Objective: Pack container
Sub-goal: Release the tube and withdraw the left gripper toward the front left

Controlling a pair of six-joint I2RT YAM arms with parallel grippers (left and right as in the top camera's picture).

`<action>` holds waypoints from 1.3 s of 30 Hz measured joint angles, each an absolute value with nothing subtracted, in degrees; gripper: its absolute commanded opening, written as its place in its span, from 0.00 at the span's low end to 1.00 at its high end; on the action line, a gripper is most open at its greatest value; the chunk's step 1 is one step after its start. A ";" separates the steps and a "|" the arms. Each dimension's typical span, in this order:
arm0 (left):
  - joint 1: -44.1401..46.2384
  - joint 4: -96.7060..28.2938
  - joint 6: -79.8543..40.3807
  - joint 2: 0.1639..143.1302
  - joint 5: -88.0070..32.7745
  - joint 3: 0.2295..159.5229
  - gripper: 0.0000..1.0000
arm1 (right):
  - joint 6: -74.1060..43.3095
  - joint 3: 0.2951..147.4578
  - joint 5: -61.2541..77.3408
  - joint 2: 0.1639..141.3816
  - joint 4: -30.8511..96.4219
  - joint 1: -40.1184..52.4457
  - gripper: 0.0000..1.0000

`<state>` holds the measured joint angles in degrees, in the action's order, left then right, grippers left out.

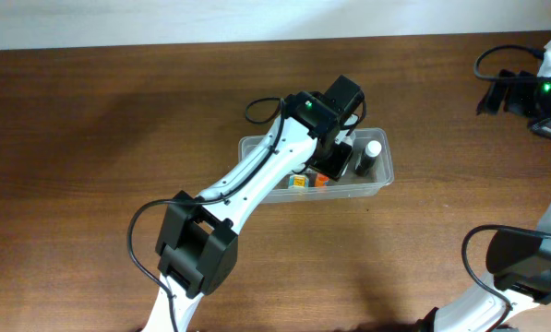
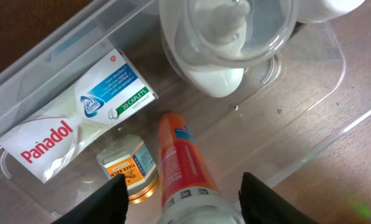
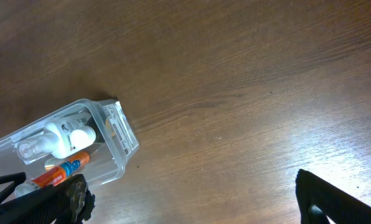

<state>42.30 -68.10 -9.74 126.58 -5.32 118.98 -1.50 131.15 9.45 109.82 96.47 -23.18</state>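
**Left arm above tub, right arm standing off**

- Clear, translucent plastic rectangular container (image 1: 253, 148) sits near the middle of the brown wood-grain table (image 1: 90, 138), long side running left to right in the overhead view.
- Left gripper (image 2: 184, 180) is above the container. Its dark fingers (image 2: 107, 199) are spread. The white cap end of an orange plastic tube (image 2: 176, 152) lies between them. A gap shows on one side of the tube. The other finger is close to it, contact not clear. Reads as released, not clamped.
- The tube stands upright on the container floor.
- White and blue cardboard Panadol box (image 2: 79, 118) lies just beside the tube, along one long wall.
- Small round jar with an orange and blue label (image 2: 128, 163) sits between the box and the tube, close to both.
- White plastic bottle with a clear cap (image 2: 222, 56) is beyond the tube, toward the other end wall.
- Right gripper (image 3: 190, 186) hangs over bare table, well apart from the container, fingers wide apart and holding nothing. The container shows at the left edge of its wrist view.
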 measured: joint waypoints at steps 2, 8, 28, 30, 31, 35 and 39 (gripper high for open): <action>42.30 -68.53 -9.80 126.58 -5.17 119.35 0.75 | -1.52 131.15 9.45 109.82 96.44 -23.18 0.98; 41.74 -73.36 -9.72 126.61 -4.32 126.19 0.93 | -1.52 131.15 9.45 109.82 96.47 -23.18 0.98; 34.87 -96.49 -8.54 124.73 5.52 152.68 0.99 | -1.50 131.15 9.45 109.84 96.44 -23.18 0.98; 34.89 -96.49 -7.94 123.55 5.63 152.44 0.99 | -1.54 131.15 9.45 109.84 96.47 -23.18 0.98; 34.89 -96.49 -7.70 122.67 5.63 152.07 0.99 | -1.50 131.15 9.45 109.84 96.47 -23.18 0.98; 34.89 -96.51 -7.03 117.16 5.89 148.53 0.99 | -1.52 131.15 9.45 109.82 96.44 -23.18 0.98; 34.89 -96.57 -6.76 109.40 6.00 140.99 0.99 | -1.50 131.15 9.45 109.84 96.44 -23.18 0.98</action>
